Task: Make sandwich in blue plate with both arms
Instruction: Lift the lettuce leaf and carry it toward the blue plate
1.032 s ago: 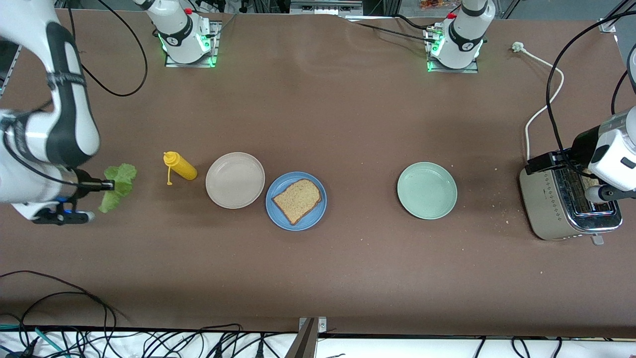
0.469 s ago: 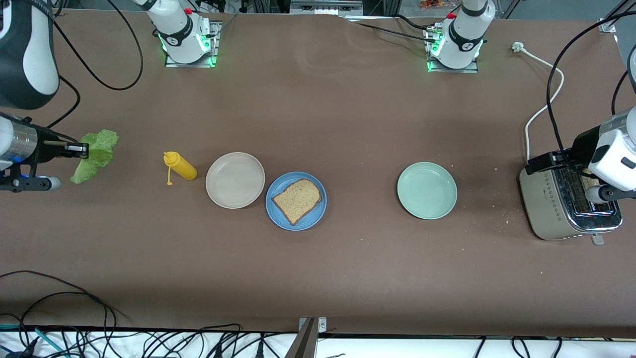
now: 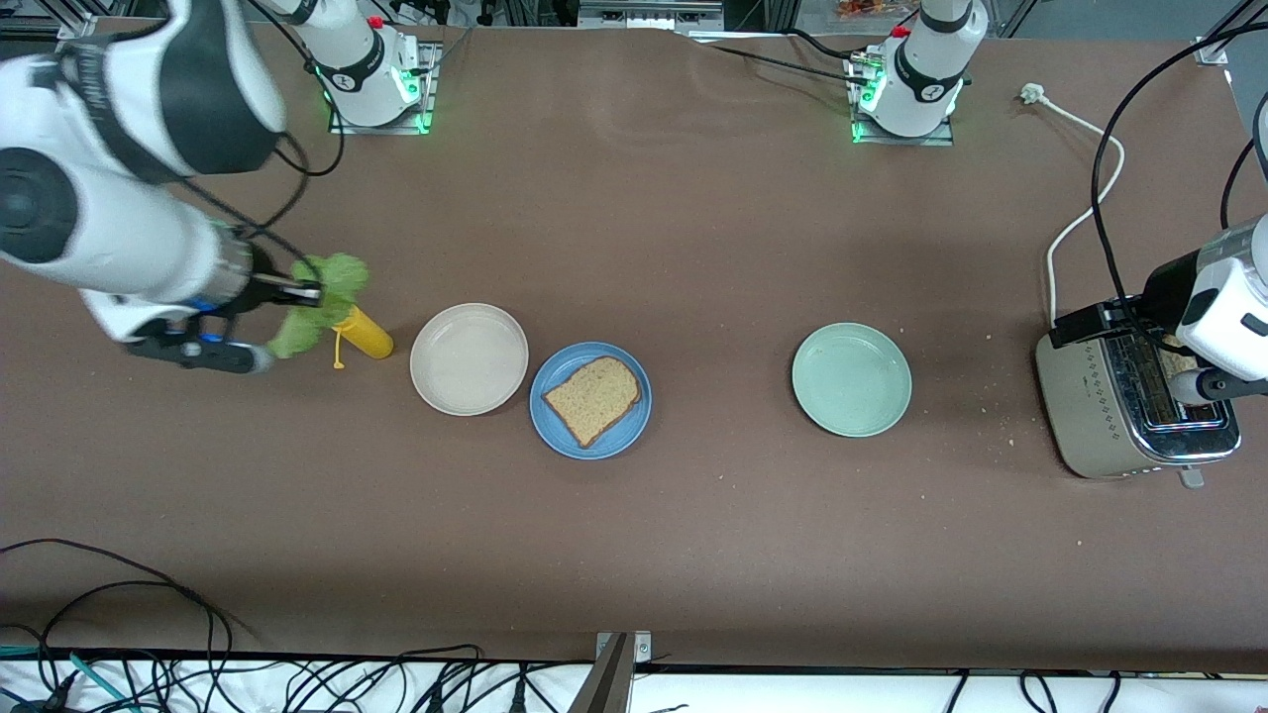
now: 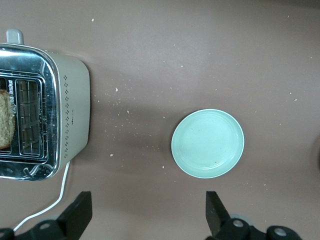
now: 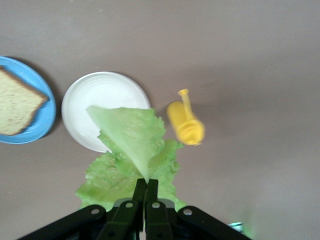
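Brown matte bench (image 3: 693,248) carries the items in a row across the middle of the front frame. The round medium-blue plate (image 3: 590,400) sits at centre-left of that frame, with one brown speckled slice of wholegrain bread (image 3: 592,398) lying flat on it. Touching or just beside its rim, toward the right arm's end, is a round beige plate (image 3: 469,358), bare. A yellow squeeze bottle (image 3: 363,335) stands upright just past the beige plate.

The right gripper (image 3: 315,291), at mid-left of the front frame, is in the air over the yellow bottle. Its jaws are pinched fully together on a ruffled green lettuce leaf (image 5: 131,150), which hangs from them.

A round pale mint-green plate (image 3: 851,379), bare, sits at centre-right. A silver two-slot toaster (image 3: 1124,406) stands at the frame's right edge, with a bread slice (image 4: 5,120) in one slot.

The left gripper (image 4: 146,212) hangs above the toaster, jaws spread wide and holding nothing.
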Motion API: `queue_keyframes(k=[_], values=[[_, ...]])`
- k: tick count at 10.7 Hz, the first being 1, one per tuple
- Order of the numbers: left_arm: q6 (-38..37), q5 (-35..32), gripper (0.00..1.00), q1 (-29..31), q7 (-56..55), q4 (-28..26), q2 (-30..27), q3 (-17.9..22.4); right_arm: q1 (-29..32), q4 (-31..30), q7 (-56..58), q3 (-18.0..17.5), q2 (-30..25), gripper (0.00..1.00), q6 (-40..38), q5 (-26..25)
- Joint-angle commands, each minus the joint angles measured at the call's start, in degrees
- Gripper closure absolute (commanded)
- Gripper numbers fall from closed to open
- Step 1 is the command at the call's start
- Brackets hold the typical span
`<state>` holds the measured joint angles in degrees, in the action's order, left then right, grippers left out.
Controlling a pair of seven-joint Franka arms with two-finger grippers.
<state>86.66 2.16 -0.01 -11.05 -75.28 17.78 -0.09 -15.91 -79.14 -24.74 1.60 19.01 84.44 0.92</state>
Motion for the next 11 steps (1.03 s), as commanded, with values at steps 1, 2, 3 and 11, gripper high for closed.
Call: queue_keyframes(k=[1,2,3,11], values=[[-0.35,-1.19,0.0,0.18,1.12,0.13,-0.29,-0.26,-6.12,1.53,-10.73,0.69,4.61,1.0,3.52,4.79],[-0.43,-1.28,0.0,0.18,1.12,0.13,-0.29,-0.26,-8.32,1.53,-14.68,0.69,6.46,1.0,5.72,5.06],[-0.44,-1.19,0.0,0.27,1.12,0.13,-0.29,-0.26,-10.44,1.53,-16.98,0.6,8.74,1.0,8.0,5.76],[-0.35,-1.1,0.0,0.54,0.94,-0.31,-0.11,-0.26,-18.96,1.71,-32.18,0.69,22.28,1.0,29.0,12.97]])
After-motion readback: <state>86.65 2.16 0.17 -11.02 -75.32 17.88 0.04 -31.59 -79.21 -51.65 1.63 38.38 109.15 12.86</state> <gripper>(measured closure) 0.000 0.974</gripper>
